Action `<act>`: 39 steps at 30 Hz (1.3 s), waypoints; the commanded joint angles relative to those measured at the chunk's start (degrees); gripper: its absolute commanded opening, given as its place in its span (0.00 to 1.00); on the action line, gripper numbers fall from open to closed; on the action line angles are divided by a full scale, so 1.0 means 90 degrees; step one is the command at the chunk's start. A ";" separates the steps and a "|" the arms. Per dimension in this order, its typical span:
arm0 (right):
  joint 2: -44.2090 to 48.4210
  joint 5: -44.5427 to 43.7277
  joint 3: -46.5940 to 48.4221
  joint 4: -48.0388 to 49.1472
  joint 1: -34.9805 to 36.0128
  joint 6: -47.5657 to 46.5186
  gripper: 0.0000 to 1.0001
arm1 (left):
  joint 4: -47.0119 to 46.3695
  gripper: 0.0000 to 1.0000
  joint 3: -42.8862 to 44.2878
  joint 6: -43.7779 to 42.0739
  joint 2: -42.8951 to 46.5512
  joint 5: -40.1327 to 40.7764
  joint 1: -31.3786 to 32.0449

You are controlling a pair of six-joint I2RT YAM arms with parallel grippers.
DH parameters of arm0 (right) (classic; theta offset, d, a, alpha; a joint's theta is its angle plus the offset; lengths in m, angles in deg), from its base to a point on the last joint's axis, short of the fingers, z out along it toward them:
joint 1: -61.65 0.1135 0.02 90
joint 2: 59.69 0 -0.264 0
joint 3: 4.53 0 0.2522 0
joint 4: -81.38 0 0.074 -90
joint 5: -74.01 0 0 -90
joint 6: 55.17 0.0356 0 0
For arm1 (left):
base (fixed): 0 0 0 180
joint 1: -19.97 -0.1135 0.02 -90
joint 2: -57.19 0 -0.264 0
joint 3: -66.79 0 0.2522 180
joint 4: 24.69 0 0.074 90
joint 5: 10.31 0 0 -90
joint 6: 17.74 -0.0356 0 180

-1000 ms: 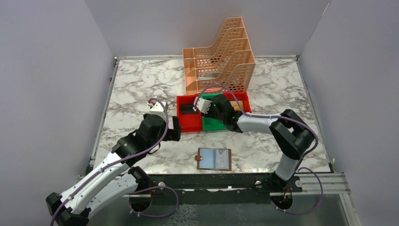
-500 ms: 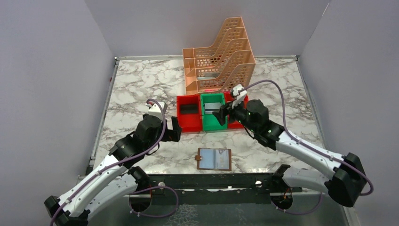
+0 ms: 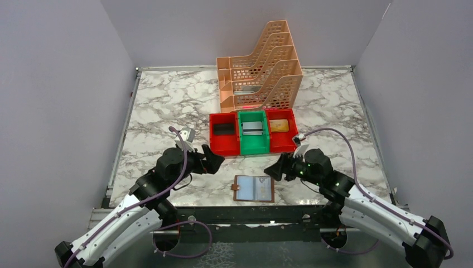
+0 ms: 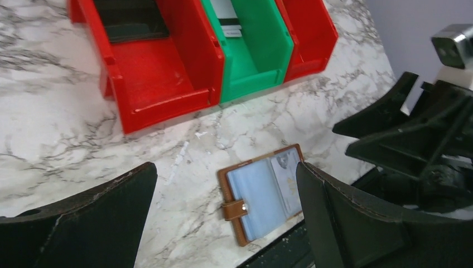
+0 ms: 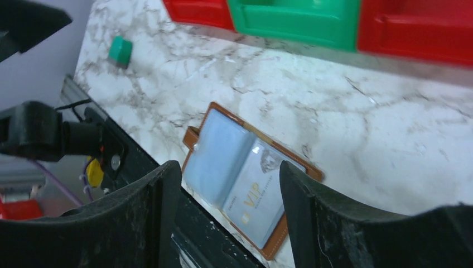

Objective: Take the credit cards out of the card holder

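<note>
I am holding my left gripper (image 3: 215, 159) wide open above the white marble-patterned table (image 3: 167, 100), with nothing between its black fingers (image 4: 100, 212). I am holding my right gripper (image 3: 274, 168) open as well, and it is empty too. Both are hovering near the small brown leather bifold card holder (image 3: 254, 188). It is lying spread open and flat near the table's front edge, between the two grippers and touching neither, with its snap tab pointing to my left. A pale silvery credit card marked VIP (image 5: 257, 184) is sitting in its right-hand pocket; the left pocket is showing only grey-blue. Behind the holder three plastic bins are standing in a row. A silvery card with a dark stripe (image 3: 252, 128) is lying in the green middle bin (image 3: 254, 148), and a tan card (image 3: 280, 125) in the right red bin (image 3: 283, 146). The left red bin (image 3: 226, 149) is holding something dark and flat that I cannot make out.
</note>
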 commanded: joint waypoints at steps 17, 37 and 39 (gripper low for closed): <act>-0.0956 0.0924 -0.0547 -0.0012 0.0022 0.0552 0.30 | -0.3540 0.75 -0.0308 0.0403 -0.3663 -0.3426 0.0660; -0.1325 0.0371 -0.1101 0.0446 0.0022 0.1032 0.27 | -0.4216 0.44 0.0289 0.0470 -0.5784 -0.2246 0.2133; -0.1376 0.0426 -0.1062 0.0406 0.0022 0.1125 0.25 | -0.4217 0.41 0.0301 0.0476 -0.5954 -0.2119 0.2172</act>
